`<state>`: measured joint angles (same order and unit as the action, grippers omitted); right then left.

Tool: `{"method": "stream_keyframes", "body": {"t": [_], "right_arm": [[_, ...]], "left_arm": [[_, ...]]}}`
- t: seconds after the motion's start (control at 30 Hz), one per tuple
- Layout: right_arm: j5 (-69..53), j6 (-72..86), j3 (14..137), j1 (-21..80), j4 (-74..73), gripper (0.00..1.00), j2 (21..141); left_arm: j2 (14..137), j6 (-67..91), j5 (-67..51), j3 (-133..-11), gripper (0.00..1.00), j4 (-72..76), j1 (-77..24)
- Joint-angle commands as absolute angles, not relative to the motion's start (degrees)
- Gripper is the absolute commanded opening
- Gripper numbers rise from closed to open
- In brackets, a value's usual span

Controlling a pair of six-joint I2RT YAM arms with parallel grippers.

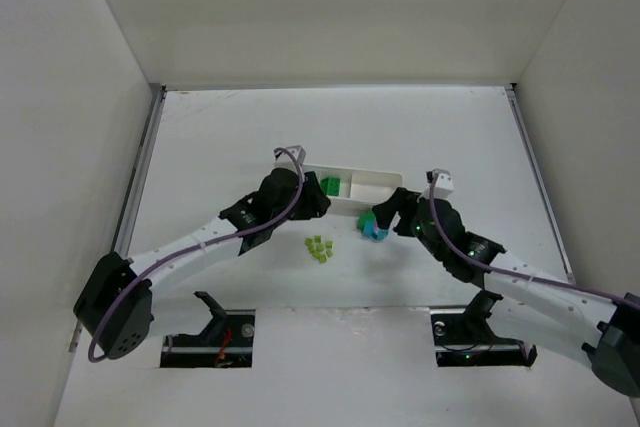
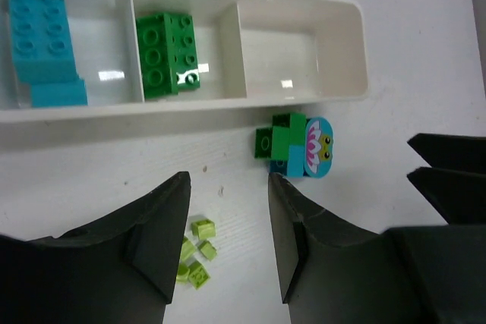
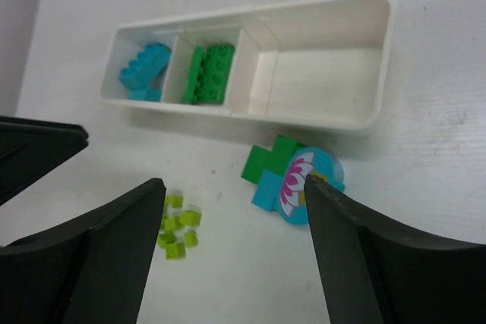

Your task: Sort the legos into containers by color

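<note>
A long white tray [image 1: 376,184] has three compartments. In the left wrist view its left one holds cyan bricks [image 2: 38,36], its middle one two dark green bricks [image 2: 165,52], and its right one [image 2: 304,51] is bare. A clump of dark green and cyan bricks with a round flower piece [image 2: 298,146] lies just in front of the tray. Several tiny yellow-green bricks [image 2: 196,252] lie in a heap on the table. My left gripper [image 2: 228,184] is open and empty above the table between heap and clump. My right gripper [image 3: 234,187] is open and empty, its right finger over the clump [image 3: 292,176].
White walls enclose the table on three sides. The tray [image 3: 380,58] lies just beyond both grippers. The left gripper's dark body [image 3: 30,157] shows at the left of the right wrist view, and the right gripper's [image 2: 448,165] at the right of the left wrist view.
</note>
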<state>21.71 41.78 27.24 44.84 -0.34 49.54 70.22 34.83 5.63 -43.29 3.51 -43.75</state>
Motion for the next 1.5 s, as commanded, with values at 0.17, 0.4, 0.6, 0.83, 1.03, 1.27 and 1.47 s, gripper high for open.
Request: {"method": "stream_keyframes", "body": {"t": [0.17, 0.4, 0.6, 0.83, 1.03, 1.27, 1.47], "right_arm": [[22.5, 44.7, 31.2, 49.0, -3.2, 0.94, 65.1], [26.1, 43.9, 37.7, 51.5, -6.1, 1.00, 76.3], [27.4, 43.7, 41.0, 51.7, -7.2, 1.00, 81.7], [28.8, 43.5, 44.6, 51.7, -8.7, 1.00, 87.0], [29.8, 43.2, 45.7, 51.6, -8.3, 0.99, 90.4], [33.2, 44.1, 47.2, 51.7, -8.2, 1.00, 93.9], [36.3, 43.9, 47.9, 51.8, -8.5, 0.80, 94.9]], "left_arm": [[62.0, 40.9, -3.2, -33.3, 0.43, 10.7, -42.1], [58.5, 41.0, -3.8, -30.0, 0.43, 11.1, -40.6], [58.0, 40.6, -4.6, -28.9, 0.44, 11.1, -39.2], [57.4, 41.3, -6.8, -28.2, 0.45, 11.3, -37.6], [56.7, 41.8, -9.1, -27.6, 0.46, 11.3, -35.9], [57.2, 41.8, -9.4, -27.5, 0.46, 11.4, -35.7], [56.8, 41.8, -9.1, -27.2, 0.46, 11.3, -35.6]]}}
